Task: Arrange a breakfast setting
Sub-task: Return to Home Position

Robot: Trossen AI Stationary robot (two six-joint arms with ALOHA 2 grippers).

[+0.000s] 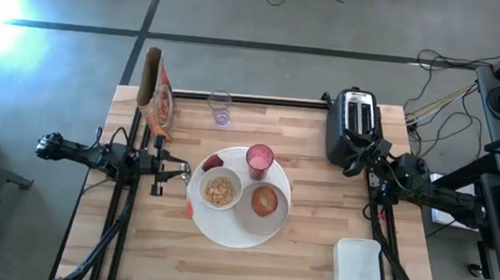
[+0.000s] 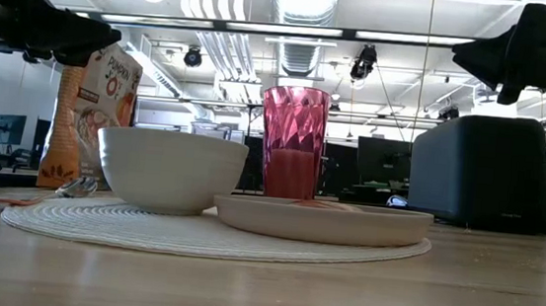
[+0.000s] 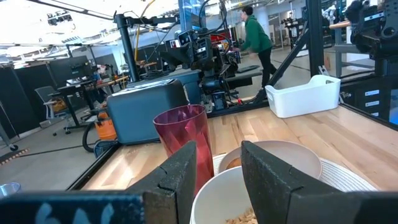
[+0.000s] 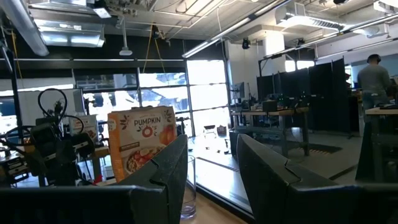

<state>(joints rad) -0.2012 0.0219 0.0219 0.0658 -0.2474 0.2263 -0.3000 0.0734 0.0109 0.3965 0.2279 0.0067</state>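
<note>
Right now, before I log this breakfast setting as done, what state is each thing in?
left gripper: open, beside the mat.
right gripper: open, by the toaster.
bowl: upright, cereal inside.
pink tumbler: upright.
bread: lying on the plate.
dark-red fruit: resting on the mat.
clear glass: upright, looks empty.
cereal box: upright.

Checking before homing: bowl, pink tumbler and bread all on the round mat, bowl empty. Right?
Not quite. The bowl is not empty: the high view shows cereal in it. The pink tumbler and bread do sit on the round mat with it.
</note>
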